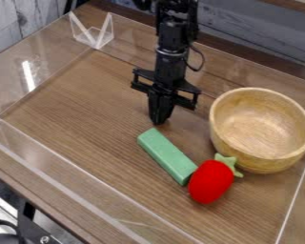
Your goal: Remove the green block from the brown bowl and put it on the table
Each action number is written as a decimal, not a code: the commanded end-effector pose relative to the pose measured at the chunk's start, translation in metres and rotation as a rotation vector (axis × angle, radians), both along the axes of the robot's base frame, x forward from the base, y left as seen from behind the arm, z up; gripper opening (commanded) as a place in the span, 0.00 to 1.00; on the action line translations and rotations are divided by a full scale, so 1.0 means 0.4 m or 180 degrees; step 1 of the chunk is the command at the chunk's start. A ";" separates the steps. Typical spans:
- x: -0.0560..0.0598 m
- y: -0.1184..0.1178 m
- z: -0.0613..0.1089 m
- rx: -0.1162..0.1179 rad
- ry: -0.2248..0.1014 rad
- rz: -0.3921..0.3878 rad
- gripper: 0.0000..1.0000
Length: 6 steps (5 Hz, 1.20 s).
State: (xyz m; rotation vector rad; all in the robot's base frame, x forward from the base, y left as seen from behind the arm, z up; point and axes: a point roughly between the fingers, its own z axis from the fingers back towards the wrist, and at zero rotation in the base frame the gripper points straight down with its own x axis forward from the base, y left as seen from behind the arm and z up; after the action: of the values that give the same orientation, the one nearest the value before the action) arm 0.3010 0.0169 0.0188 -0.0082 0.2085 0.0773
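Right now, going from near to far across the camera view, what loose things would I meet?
The red strawberry toy with green leaves, then the flat light green block, then the round tan wooden bowl.

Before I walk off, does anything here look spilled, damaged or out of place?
Nothing stands out: the brown bowl sits upright, and the green block and strawberry toy lie beside it, no spill or damage visible.
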 end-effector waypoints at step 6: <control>-0.015 0.028 0.085 -0.0002 -0.0328 0.0050 0.00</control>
State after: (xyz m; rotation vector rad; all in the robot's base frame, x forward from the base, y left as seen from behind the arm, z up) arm 0.2912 0.0249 0.0438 -0.0192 0.1404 0.0881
